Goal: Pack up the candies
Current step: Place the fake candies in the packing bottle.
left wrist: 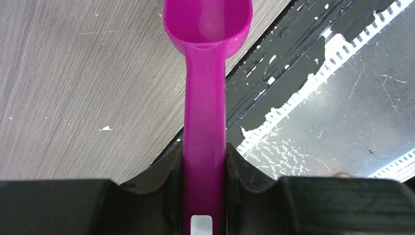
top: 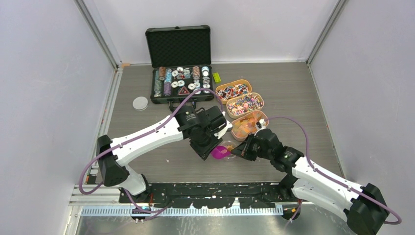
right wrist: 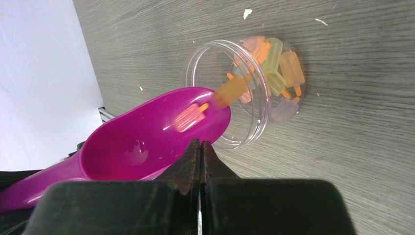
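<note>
One magenta scoop (right wrist: 142, 142) was gripped by its handle in the left gripper (left wrist: 204, 164). The right gripper (right wrist: 200, 147) was pressed shut on nothing. One pink candy (right wrist: 186, 119) was seen in the scoop and one orange candy at the mouth of one clear jar (right wrist: 264, 113). More candies (right wrist: 288, 68) were kept inside it and in three orange tubs (top: 247, 82), upper right of centre.

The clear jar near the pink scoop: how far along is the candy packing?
Done: several candies lie in the jar. In hand: the left gripper holds the scoop at the jar's mouth, two candies at the lip. Left: three trays look full; the likely lid lies apart.
</note>
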Available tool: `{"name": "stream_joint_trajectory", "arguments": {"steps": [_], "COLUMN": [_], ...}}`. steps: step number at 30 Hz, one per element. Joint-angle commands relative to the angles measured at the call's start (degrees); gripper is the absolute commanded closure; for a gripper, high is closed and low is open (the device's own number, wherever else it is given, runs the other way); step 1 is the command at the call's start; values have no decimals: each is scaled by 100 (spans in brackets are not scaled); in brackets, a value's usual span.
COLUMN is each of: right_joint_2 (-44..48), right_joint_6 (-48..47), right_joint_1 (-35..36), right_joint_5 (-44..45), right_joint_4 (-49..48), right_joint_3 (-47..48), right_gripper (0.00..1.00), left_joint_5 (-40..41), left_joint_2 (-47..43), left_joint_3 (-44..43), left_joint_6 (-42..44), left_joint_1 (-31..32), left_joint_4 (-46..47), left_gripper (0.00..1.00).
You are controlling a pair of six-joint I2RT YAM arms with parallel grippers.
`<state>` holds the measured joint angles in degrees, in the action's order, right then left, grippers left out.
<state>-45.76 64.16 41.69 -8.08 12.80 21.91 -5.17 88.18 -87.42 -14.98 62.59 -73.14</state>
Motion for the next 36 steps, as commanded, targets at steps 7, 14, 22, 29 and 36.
{"name": "stream_joint_trajectory", "arguments": {"steps": [7, 14, 22, 29, 36], "right_joint_2": [-82, -181, -87, -10, 589], "right_joint_6": [-69, -89, -76, -192, -597], "right_joint_1": [51, 59, 64, 59, 59], "right_joint_5": [-3, -14, 92, 231, 1411], "right_joint_4": [-294, -328, -224, 37, 1180], "right_joint_3": [26, 87, 158, 411, 1265], "right_gripper": [100, 99, 99, 100, 75], "left_joint_5": [40, 55, 222, 260, 473], "left_joint_2": [-44, -4, 50, -9, -140], "left_joint_3": [-353, -450, -722, -775, -1004], "left_joint_6": [198, 254, 333, 554, 951], "left_joint_1": [-62, -72, -74, -73, -72], "left_joint_4": [484, 448, 310, 328, 7], "left_gripper": [100, 100, 100, 100, 100]}}
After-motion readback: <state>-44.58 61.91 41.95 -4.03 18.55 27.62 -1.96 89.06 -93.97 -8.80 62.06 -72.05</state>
